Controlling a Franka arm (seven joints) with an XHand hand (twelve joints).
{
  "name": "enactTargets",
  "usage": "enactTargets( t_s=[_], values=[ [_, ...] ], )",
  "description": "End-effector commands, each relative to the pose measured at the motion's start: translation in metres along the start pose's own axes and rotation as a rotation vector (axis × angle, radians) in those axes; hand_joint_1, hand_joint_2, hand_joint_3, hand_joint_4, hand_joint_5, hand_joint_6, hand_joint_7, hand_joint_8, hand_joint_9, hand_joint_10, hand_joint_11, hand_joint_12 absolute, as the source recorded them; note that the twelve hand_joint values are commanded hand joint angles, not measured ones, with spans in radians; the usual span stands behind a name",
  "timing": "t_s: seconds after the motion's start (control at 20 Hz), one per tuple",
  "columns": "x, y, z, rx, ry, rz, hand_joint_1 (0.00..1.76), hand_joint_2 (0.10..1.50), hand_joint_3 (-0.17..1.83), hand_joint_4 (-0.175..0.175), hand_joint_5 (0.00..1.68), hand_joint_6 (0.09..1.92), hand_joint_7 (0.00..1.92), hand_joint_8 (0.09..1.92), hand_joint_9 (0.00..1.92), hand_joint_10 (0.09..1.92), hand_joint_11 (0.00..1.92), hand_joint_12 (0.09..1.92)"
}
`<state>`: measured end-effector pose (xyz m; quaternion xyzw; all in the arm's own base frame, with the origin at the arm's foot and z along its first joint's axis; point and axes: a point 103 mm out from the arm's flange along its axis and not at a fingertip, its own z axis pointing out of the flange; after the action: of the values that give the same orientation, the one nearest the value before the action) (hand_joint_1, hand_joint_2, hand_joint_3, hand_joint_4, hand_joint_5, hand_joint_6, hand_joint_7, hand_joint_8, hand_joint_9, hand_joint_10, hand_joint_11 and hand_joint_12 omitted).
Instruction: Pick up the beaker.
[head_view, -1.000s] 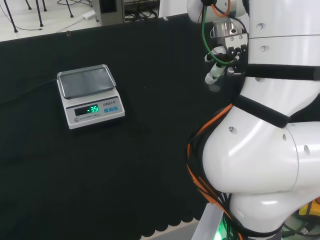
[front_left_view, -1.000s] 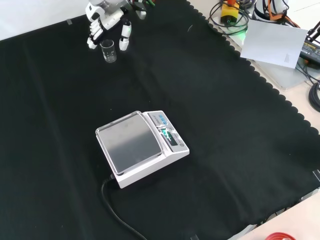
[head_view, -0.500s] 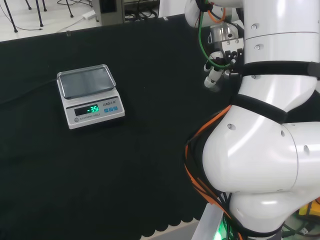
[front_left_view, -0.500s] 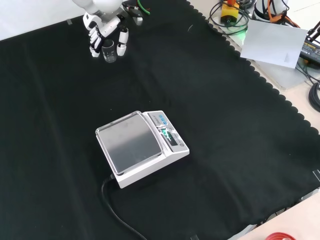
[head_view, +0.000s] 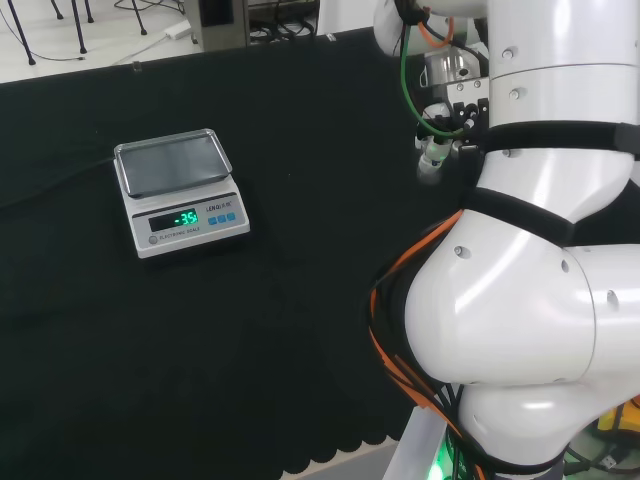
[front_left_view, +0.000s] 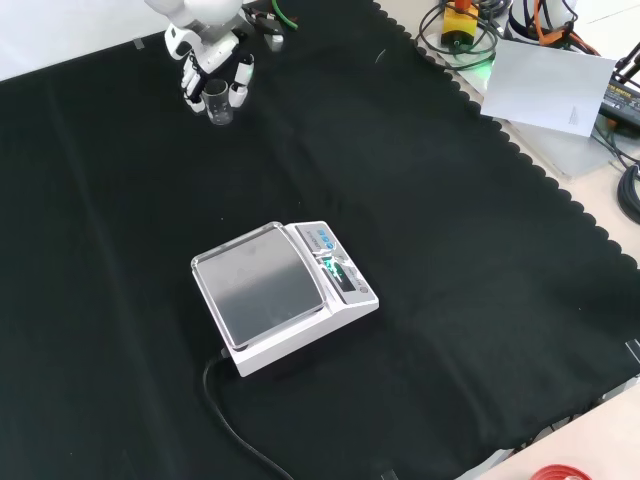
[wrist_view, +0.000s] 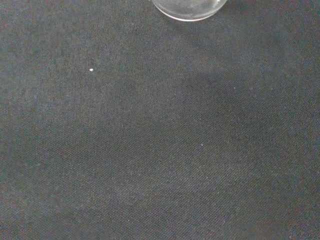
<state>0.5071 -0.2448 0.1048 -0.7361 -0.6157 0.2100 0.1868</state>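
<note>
A small clear glass beaker (front_left_view: 218, 104) stands on the black cloth at the top left of the front view. The black and white hand (front_left_view: 211, 63) reaches down over it. Its fingers (front_left_view: 192, 92) lie against one side of the beaker and the thumb (front_left_view: 240, 82) against the other, curled round the glass. The wrist view shows the beaker's round base (wrist_view: 189, 9) resting on the cloth. In the head view, the hand (head_view: 433, 152) shows beside the arm's white links, and the beaker is hard to make out there.
A white electronic scale (front_left_view: 285, 295) with a steel pan sits mid-cloth, its black cable (front_left_view: 232, 428) running toward the front edge. In the head view the scale (head_view: 180, 190) is at the left and the arm's white links (head_view: 530, 300) stand at the right. Cables and a grey sheet (front_left_view: 555, 85) lie past the cloth's edge.
The hand came down over the beaker, and its fingers and thumb have drawn in against the glass. The beaker stays in place on the cloth.
</note>
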Motion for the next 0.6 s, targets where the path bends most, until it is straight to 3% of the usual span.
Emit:
enactTargets(
  t_s=[0.05,0.15,0.3,0.6],
  values=[
    [0.002,0.002,-0.004,-0.034,0.004,-0.005,1.13,1.14,-0.17,-0.172,0.53,0.99,0.33,0.95,0.65,0.90,0.67,1.30],
    [0.004,0.002,-0.006,-0.040,0.005,-0.008,1.16,1.18,-0.17,-0.175,0.59,1.03,0.40,0.97,0.73,0.87,0.76,1.26],
    [0.005,0.002,-0.009,-0.060,0.003,-0.016,1.11,1.24,-0.07,-0.175,0.73,1.28,0.51,1.05,0.80,0.89,0.84,1.22],
    [0.008,-0.012,-0.029,-0.066,0.004,-0.038,1.09,1.26,-0.02,-0.175,0.73,1.37,0.61,1.15,0.84,0.95,0.87,1.20]
  ],
)
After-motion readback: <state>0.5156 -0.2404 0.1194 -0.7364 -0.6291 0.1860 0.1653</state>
